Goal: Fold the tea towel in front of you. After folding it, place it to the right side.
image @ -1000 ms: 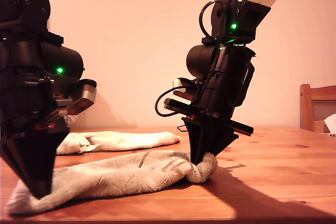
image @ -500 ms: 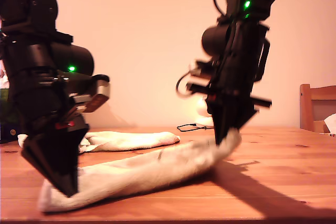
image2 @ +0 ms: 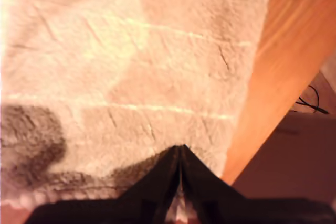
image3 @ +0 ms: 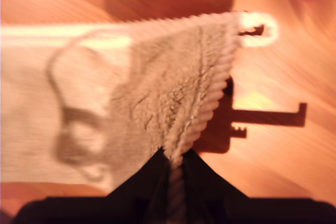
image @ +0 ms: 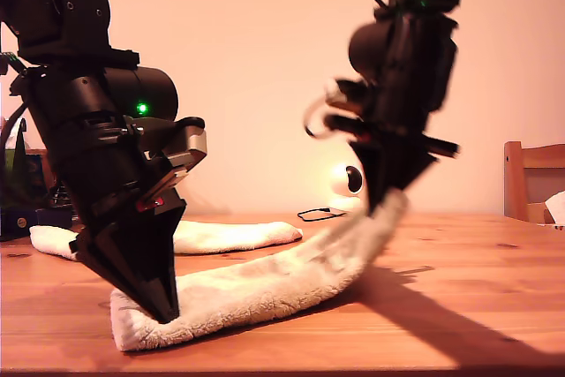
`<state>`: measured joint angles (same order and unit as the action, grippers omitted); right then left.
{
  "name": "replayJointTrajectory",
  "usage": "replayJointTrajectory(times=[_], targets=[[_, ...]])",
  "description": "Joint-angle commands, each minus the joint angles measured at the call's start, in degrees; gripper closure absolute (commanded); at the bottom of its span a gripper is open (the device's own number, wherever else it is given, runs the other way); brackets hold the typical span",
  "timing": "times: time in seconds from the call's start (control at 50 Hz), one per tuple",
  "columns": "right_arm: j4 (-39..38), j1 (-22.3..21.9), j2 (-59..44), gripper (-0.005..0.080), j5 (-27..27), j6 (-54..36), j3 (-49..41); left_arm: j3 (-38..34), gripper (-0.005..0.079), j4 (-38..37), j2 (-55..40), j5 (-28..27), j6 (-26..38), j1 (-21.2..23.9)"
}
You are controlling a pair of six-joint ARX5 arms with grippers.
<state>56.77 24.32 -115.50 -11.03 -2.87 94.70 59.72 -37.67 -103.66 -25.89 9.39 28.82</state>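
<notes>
A fluffy, rough-piled cream cloth tea towel (image: 265, 293) lies on a smooth, lightly glossy, grained wooden desk (image: 477, 306) beneath matt black arms.

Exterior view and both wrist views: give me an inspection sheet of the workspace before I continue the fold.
Surface: wooden table, bare near the camera.
Job's things: tea towel stretched between both grippers, one end raised off the table.
Clutter: second towel lying behind; white round device at the back.
Grippers: my first gripper, jaws shut on the low end; my second gripper, jaws shut on the raised end.
Cables: thin black cable on the far table.
Surroundings: wooden chair at the exterior view's right.
</notes>
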Motion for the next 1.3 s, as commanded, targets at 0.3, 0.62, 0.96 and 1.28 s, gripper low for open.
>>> replayJointTrajectory(times=[0.3,0.62,0.96,1.28], targets=[[0.9,9.9,1.6,0.0765,-4.1,3.1,0.8,-1.3,0.0761,1.7,-1.6,2.0,0.0,0.1],[1.0,15.1,1.6,0.0765,-9.5,6.0,0.8,-1.3,0.0761,2.5,-1.6,2.9,0.0,0.1],[0.2,17.0,1.6,0.0765,-13.0,8.5,0.8,-1.3,0.0761,3.5,-1.6,3.0,0.0,0.1],[-1.4,17.3,1.6,0.0765,-15.8,9.3,1.2,-1.3,0.0761,4.2,-0.9,0.6,0.0,-0.4]])
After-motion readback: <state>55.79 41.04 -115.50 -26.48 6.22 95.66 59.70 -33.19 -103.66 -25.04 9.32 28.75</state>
